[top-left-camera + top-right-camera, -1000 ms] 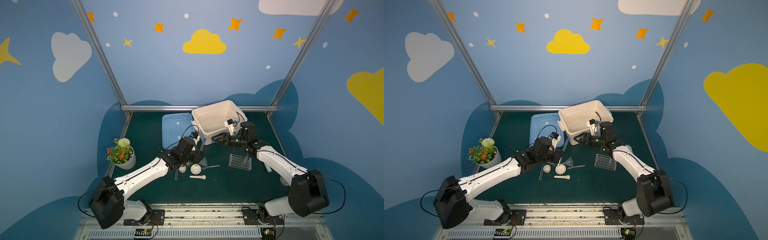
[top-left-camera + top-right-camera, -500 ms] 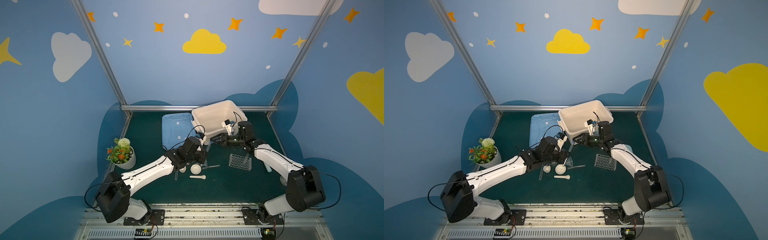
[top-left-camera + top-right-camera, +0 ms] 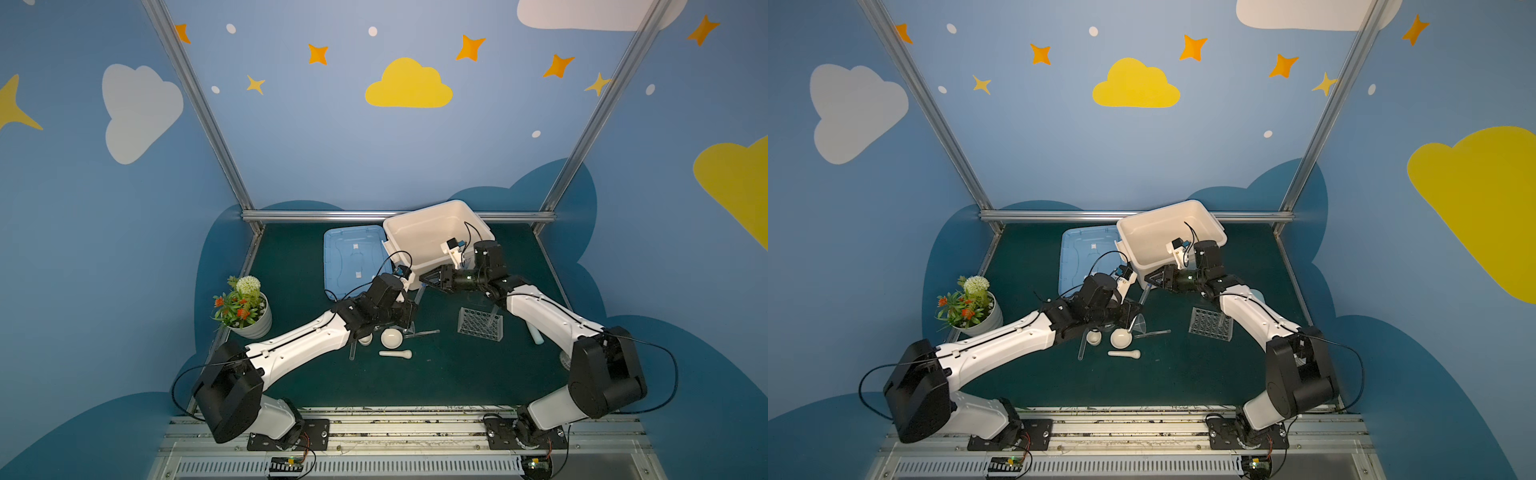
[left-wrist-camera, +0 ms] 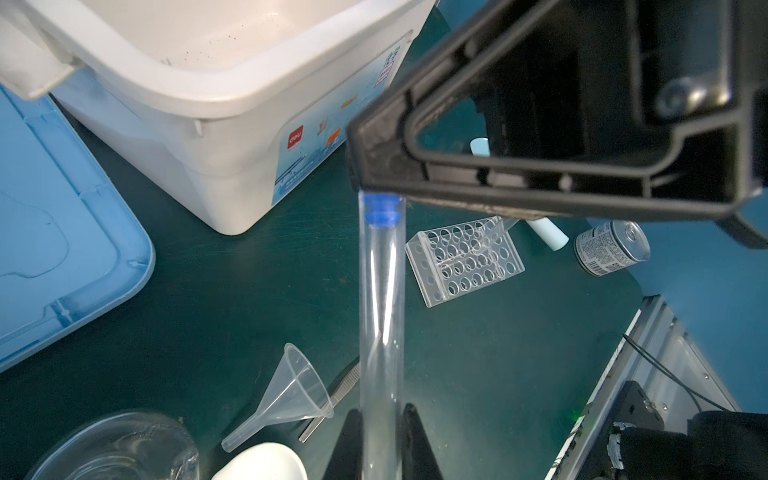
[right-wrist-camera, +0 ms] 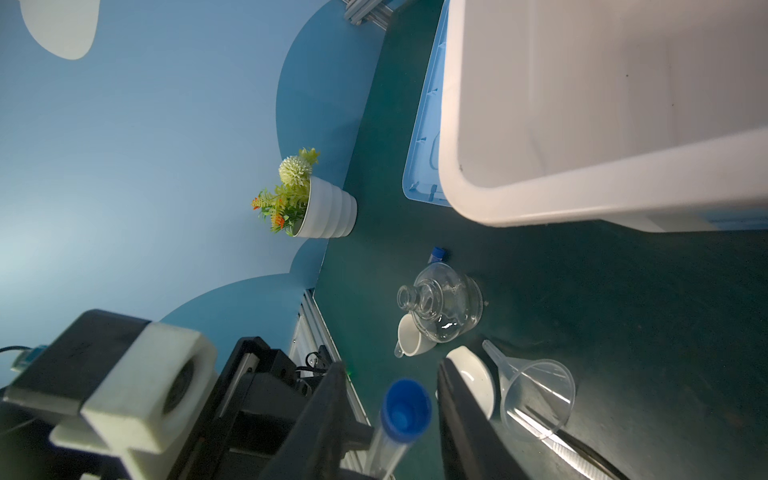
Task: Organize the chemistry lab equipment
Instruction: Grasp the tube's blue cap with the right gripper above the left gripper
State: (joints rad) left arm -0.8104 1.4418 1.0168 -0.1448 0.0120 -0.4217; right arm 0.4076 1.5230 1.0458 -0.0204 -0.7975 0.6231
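My left gripper (image 4: 381,411) is shut on the lower part of a clear blue-capped test tube (image 4: 380,311) and holds it tilted above the mat. My right gripper (image 5: 390,374) straddles its blue cap (image 5: 405,409), open, with a gap on each side. In both top views the two grippers meet in front of the bin, left gripper (image 3: 409,309), right gripper (image 3: 424,279). The rack (image 3: 480,324) lies to the right. Mortar (image 3: 390,337), pestle (image 3: 395,354), small cup (image 3: 365,340), funnel (image 4: 297,390), flask (image 5: 444,305) and thin rod (image 3: 424,333) sit below the left gripper.
The white bin (image 3: 432,232) stands at the back with its blue lid (image 3: 353,257) flat beside it. A potted plant (image 3: 245,307) is at the left edge. A second tube (image 3: 352,351) lies near the cup. A pale tube (image 3: 536,334) and a can (image 4: 611,247) lie right of the rack.
My right gripper has moved left onto the tube's capped end and its jaws have narrowed. The left arm has carried the tube a little right toward it.
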